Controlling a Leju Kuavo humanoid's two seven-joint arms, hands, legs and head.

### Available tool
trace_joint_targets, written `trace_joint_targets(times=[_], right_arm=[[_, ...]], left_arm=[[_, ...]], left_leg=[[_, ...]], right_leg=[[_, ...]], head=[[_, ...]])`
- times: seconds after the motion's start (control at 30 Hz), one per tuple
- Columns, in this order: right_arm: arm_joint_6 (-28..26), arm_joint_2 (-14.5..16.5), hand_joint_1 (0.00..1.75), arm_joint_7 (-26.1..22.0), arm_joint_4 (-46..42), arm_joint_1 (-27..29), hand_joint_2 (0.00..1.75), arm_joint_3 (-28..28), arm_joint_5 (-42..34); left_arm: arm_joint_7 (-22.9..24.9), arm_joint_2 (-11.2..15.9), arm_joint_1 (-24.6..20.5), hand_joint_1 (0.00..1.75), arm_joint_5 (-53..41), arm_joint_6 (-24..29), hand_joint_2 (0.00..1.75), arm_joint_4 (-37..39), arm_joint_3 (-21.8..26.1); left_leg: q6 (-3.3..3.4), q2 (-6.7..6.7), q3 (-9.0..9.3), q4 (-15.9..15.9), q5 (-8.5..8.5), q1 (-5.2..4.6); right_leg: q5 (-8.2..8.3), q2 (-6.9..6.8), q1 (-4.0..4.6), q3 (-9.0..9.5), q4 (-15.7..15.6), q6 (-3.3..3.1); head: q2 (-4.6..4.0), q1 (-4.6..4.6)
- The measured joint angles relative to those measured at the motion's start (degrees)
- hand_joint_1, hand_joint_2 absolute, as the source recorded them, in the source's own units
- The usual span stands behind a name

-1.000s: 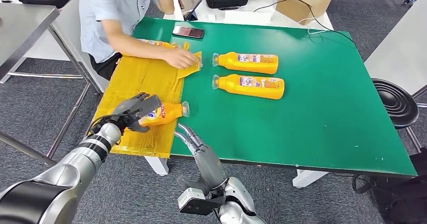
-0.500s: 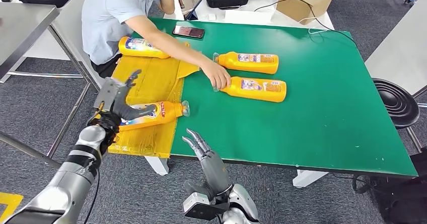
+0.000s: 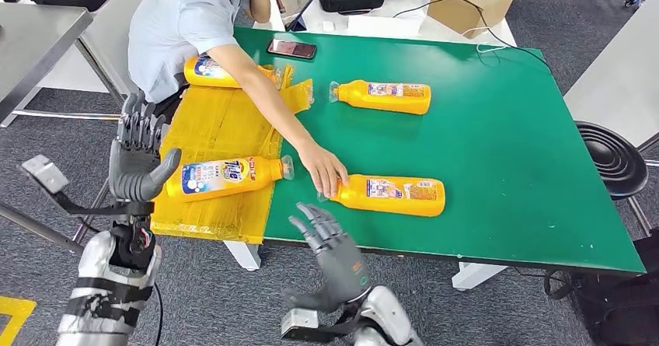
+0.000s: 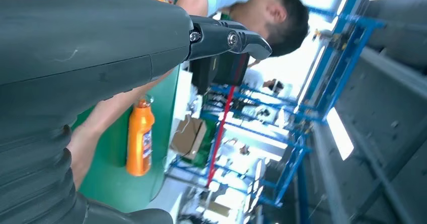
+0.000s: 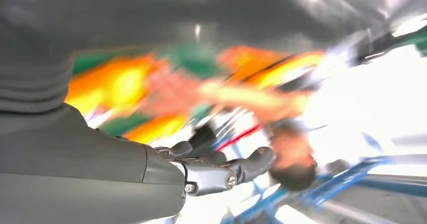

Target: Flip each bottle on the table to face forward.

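The left hand is raised upright off the table's edge, fingers spread, holding nothing. At its 3 o'clock lies a bottle on the yellow sheet, label up, cap toward the green table. The right hand hovers at the near edge, fingers loosely apart and empty; its wrist view is too blurred to read. At its 1 o'clock a person's hand covers the neck of a second bottle. A third bottle lies farther back, and a fourth sits partly hidden behind the person's arm.
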Motion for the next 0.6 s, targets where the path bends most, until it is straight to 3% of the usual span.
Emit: trace_joint_targets(times=[0.1,0.23,0.33,0.6], right_arm=[[-1.4,-1.9,0.0,2.9,1.0,-1.3,1.75,-5.1,4.9],[-2.2,-4.2,0.0,11.7,2.1,-1.9,1.75,-11.8,15.3],[-2.2,-6.0,0.0,15.5,3.4,-2.8,1.75,-16.6,19.5],[-2.3,-8.6,0.0,18.3,10.4,-7.4,1.75,-24.1,24.4]], left_arm=[[-0.7,-1.1,3.3,0.0,-1.5,2.5,1.75,-3.3,0.0],[-1.8,-2.2,7.9,0.0,-6.7,5.4,1.75,-6.4,-0.3],[-3.6,-3.0,11.1,0.0,-10.2,6.9,1.75,-8.2,-1.0],[-7.2,-4.3,14.2,0.0,-16.9,10.5,1.75,-11.5,-3.7]], left_leg=[[0.01,0.0,0.0,0.0,0.0,-0.04],[0.03,0.0,0.02,0.0,0.01,-0.1],[0.05,-0.05,-0.02,0.0,0.02,-0.08],[0.05,-0.06,-0.03,0.0,0.03,-0.08]], right_leg=[[0.02,0.0,-0.04,0.01,0.0,0.02],[0.04,-0.01,-0.1,0.01,0.0,0.05],[0.03,-0.05,-0.09,0.01,0.0,0.05],[0.04,-0.09,-0.07,0.01,0.0,0.05]], head=[[0.0,0.03],[0.0,-0.02],[0.0,0.01],[0.0,-0.01]])
